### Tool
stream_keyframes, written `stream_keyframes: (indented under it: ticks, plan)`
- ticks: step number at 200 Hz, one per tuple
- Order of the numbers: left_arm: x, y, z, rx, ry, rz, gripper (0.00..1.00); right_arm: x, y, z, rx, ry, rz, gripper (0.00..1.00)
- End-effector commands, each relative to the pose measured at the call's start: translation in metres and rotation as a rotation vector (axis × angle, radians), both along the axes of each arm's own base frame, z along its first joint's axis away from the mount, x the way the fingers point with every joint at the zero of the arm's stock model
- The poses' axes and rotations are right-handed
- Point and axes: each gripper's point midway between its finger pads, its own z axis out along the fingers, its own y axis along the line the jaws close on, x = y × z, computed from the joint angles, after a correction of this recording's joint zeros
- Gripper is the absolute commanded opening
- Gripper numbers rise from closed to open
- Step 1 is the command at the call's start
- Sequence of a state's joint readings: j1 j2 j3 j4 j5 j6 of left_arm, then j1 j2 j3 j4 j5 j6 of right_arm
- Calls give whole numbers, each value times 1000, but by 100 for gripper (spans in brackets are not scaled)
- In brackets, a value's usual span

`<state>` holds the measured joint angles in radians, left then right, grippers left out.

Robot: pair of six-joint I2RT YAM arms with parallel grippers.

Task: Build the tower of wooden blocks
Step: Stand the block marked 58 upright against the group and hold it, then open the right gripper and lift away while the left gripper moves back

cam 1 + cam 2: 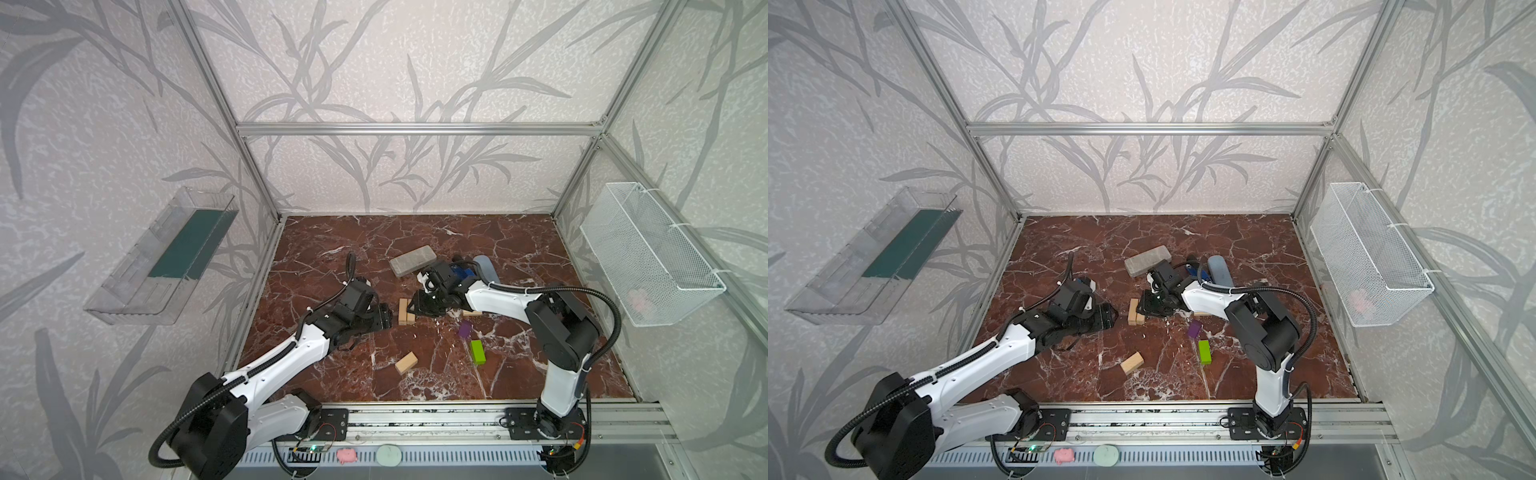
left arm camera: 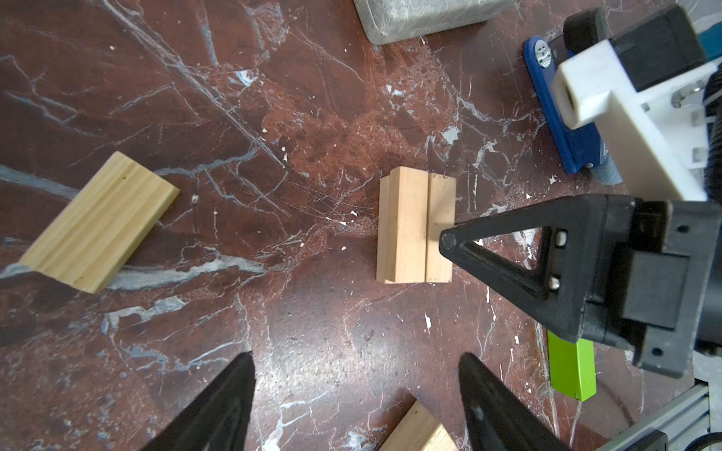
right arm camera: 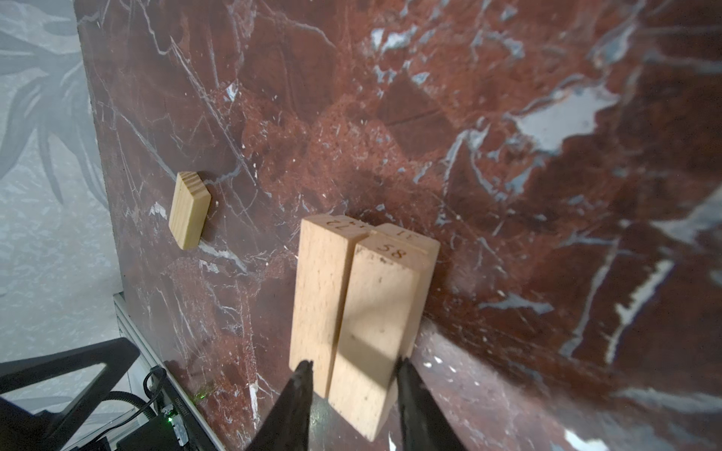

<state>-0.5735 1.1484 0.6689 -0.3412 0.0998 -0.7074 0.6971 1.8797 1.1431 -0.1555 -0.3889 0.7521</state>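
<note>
Pale wood blocks are lying in a tight row (image 2: 414, 230) of three near the middle of the red marble counter (image 1: 415, 382), with their long sides touching. The right tool (image 3: 353, 367) is reaching in from the right. Its fingers are standing narrowly apart astride the near end of the row, on either side of the block stamped 58 (image 3: 375, 312). I cannot tell whether they are pinching that block or only bracketing it.

The left tool (image 2: 355, 356) is hovering just left of the row, its fingers spread wide and holding nothing.

A grained block (image 2: 97, 222) is lying flat on its own, well apart from the row on the left tool's side. Another loose block (image 1: 406, 362) is resting alone toward the front rail. To its right, the purple block (image 1: 464, 329) and the green block (image 1: 477, 351) are lying near each other, in front of the right arm. More pale wood (image 1: 471, 312) is peeking out from under that arm, too hidden to count.

Behind the row, a grey slab (image 1: 412, 260) is lying at an angle. A blue stapler (image 2: 562, 117) is sitting just beside it, partly covered by the right wrist.
</note>
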Motion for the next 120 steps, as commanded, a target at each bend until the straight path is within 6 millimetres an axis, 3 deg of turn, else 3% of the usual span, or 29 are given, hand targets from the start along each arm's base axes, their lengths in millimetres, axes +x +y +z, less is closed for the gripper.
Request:
stream_keyframes:
  ticks: [1,64,120]
  plan:
    - [7,-3,11,-13,-27,4,80,7,6,6,30,-9,2,37]
    - [7,-3,10,-11,-23,6,80,8,1,7,0,-24,-2,37]
    - [6,-4,13,-20,-27,-2,80,7,-7,26,-24,-80,10,41]
